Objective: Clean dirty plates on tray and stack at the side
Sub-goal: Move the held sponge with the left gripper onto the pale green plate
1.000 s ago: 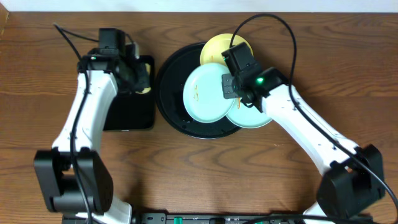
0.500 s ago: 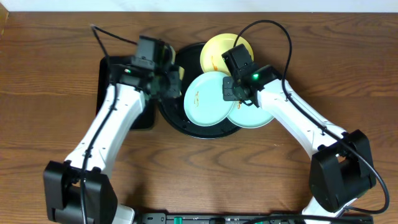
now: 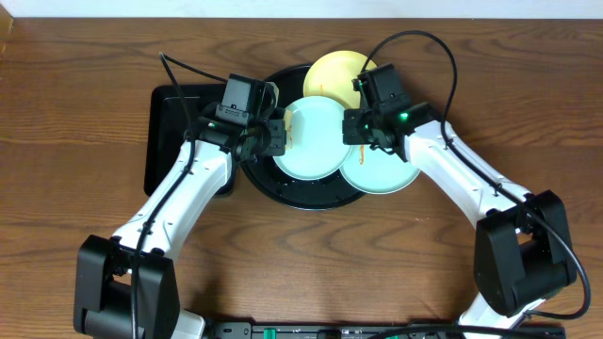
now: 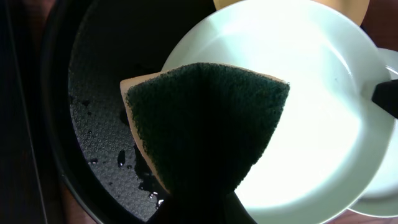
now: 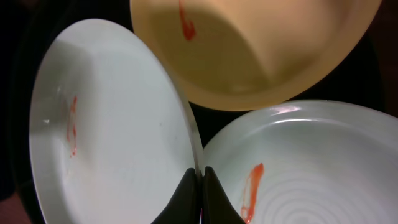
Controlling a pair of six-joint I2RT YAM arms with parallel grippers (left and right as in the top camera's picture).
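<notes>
Two grips: left fingers [image 3: 268, 139] clamp sponge [image 4: 205, 124] at mint plate [image 4: 323, 112] edge; right fingers [image 5: 200, 183] pinch its rim.

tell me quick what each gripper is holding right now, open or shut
left gripper: shut on the sponge.
right gripper: shut on the rim of the mint-green plate that lies on top.

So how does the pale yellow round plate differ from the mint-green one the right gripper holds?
The yellow plate lies ungripped at the black tray's far rim; the mint-green plate is pinched by the right gripper. The left gripper's green sponge overlaps only that one. Both show orange smears.
</notes>
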